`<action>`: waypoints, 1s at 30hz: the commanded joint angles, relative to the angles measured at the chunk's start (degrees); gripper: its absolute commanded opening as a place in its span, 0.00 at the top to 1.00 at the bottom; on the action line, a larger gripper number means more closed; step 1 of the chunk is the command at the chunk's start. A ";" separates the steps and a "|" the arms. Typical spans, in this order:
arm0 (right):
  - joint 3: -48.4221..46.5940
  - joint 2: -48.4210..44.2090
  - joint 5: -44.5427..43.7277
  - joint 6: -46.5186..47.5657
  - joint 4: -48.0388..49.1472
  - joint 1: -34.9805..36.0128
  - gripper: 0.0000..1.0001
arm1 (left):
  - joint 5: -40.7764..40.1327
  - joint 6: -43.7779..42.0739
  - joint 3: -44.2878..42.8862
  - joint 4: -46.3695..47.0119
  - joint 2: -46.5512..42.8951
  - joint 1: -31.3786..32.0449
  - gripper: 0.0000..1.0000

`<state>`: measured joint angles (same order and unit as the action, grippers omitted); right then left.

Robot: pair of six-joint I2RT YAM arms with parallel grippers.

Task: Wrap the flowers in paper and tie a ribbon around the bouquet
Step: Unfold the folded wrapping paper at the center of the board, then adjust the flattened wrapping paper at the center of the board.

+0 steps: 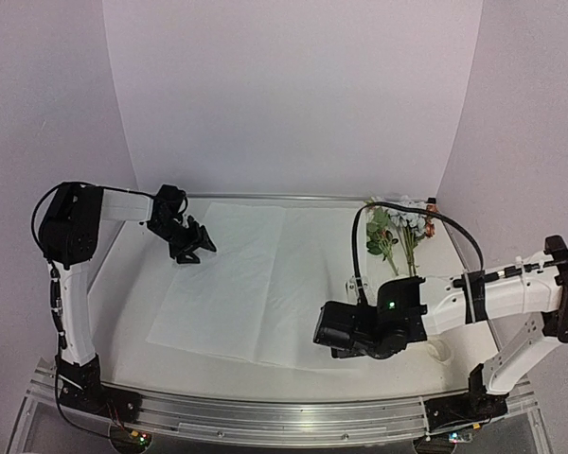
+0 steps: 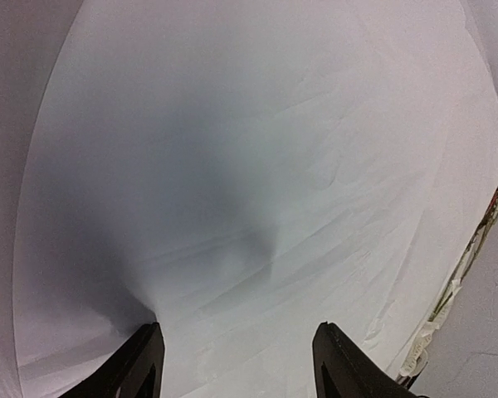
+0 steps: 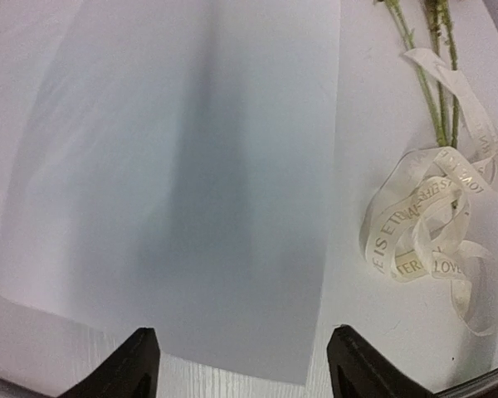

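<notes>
Left arm (image 1: 71, 284) stretched forward, left gripper (image 1: 191, 241) spread over the paper's (image 1: 246, 284) far left corner; right arm (image 1: 492, 298) folded low, right gripper (image 3: 245, 373) spread over the paper's near edge; flowers (image 1: 398, 232) and ribbon (image 3: 432, 224) lie just right of it.

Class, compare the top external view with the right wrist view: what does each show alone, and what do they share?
Top external alone: both arms whole, the left gripper above the paper, and the blooms of the flowers. Right wrist alone: the ribbon in loose loops, lettering legible. Shared: the paper and the green stems.
</notes>
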<state>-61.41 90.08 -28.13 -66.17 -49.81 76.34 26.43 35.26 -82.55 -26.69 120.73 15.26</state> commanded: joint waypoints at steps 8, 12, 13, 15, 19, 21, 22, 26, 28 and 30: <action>0.15 -1.61 36.78 26.23 8.93 -22.14 0.02 | -8.70 -12.55 -26.76 -15.30 13.19 -3.22 0.26; -5.66 2.85 37.17 30.92 8.96 -26.77 0.05 | -7.09 -12.22 -33.35 -17.41 12.27 -2.98 0.18; -6.97 4.19 37.42 31.29 9.08 -28.07 0.05 | -6.67 -11.87 -33.11 -16.98 10.48 -2.70 0.17; -10.11 7.33 37.57 32.27 9.35 -30.53 0.09 | -6.47 -10.93 -30.53 -15.28 7.13 -1.13 0.14; -14.36 11.64 38.20 31.44 9.71 -34.98 0.19 | -4.39 -7.66 -24.79 -9.52 2.55 4.12 0.13; -14.34 11.69 37.45 30.72 10.20 -36.77 0.22 | -4.20 -6.26 -24.15 -7.71 3.09 8.06 0.14; -14.18 11.42 36.46 30.55 10.25 -37.50 0.23 | -4.27 -5.48 -24.07 -6.19 3.85 9.90 0.14; -12.67 9.53 34.15 29.39 10.18 -41.04 0.29 | -4.01 -2.51 -26.84 -4.12 8.15 16.41 0.17; -11.15 8.50 33.55 28.76 10.19 -42.56 0.32 | -4.85 -1.69 -28.29 -3.87 9.67 19.07 0.17; -10.00 7.43 32.82 29.04 10.18 -43.44 0.33 | -4.90 -0.98 -28.78 -3.23 10.74 21.40 0.18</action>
<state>-73.27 101.44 7.63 -36.64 -39.30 34.66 21.38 31.44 -108.39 -32.50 128.70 33.36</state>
